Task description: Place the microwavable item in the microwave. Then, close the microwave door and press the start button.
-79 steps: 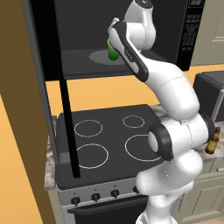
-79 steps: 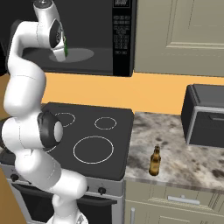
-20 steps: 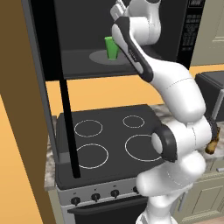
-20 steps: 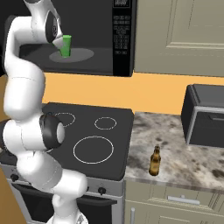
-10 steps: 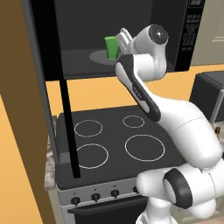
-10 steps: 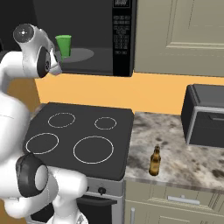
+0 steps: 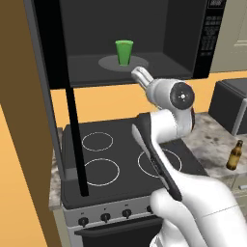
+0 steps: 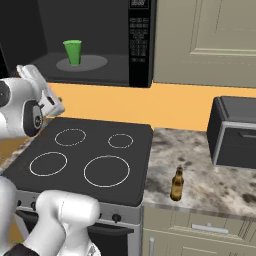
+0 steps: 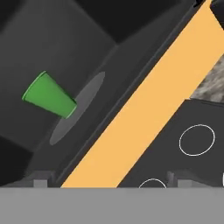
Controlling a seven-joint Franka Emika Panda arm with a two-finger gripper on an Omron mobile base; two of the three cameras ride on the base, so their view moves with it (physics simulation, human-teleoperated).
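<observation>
The microwave door stands swung wide open at the far left, a tall black panel with its long thin bar handle running down in front of the stove's left edge. Just right of it, the microwave is open, and the green cup stands upright on the grey turntable plate inside, roughly at the plate's middle. From the right base camera the cup sits left of centre in the cavity, well apart from the keypad strip on the microwave's right edge. The hand camera, rolled to a slant, looks in at the cup on the plate from outside the cavity.

The gripper is outside the microwave, in front of its lower front edge and above the stove, apart from the cup. Its two fingertips show far apart at the bottom of the hand camera's picture, so the jaws stand wide and nothing is between them. The arm's white links fold over the near right part of the stove's black top, which has four ring-marked burners.

Right of the stove lies a speckled stone counter. A brown bottle stands upright near its front edge, and a dark grey toaster oven sits farther back at the right, well apart from the bottle. Pale cabinet doors hang above the counter, right of the microwave.
</observation>
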